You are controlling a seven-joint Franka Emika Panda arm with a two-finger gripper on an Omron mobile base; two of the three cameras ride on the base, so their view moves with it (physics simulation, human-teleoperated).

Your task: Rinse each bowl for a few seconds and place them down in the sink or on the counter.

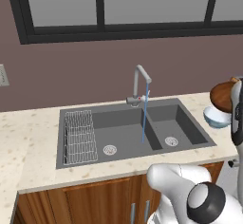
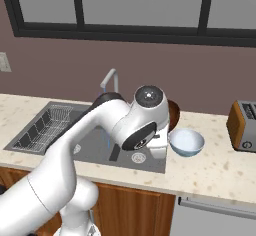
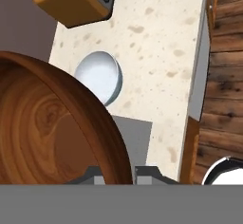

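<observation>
End effector (image 3: 118, 173) clamped on rim of brown wooden bowl (image 3: 52, 128), held right of sink (image 1: 137, 130) above tabletop (image 2: 220, 167). Pale blue bowl (image 2: 186, 142) sits on tabletop just beside sink edge. Tap (image 1: 141, 83) running. Advice: swing wooden bowl left under stream, keep rim grip firm, tilt so water drains.

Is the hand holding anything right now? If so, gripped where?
Yes: the hand is shut on the brown wooden bowl, pinching its rim. The pale blue bowl sits free on the counter.
</observation>
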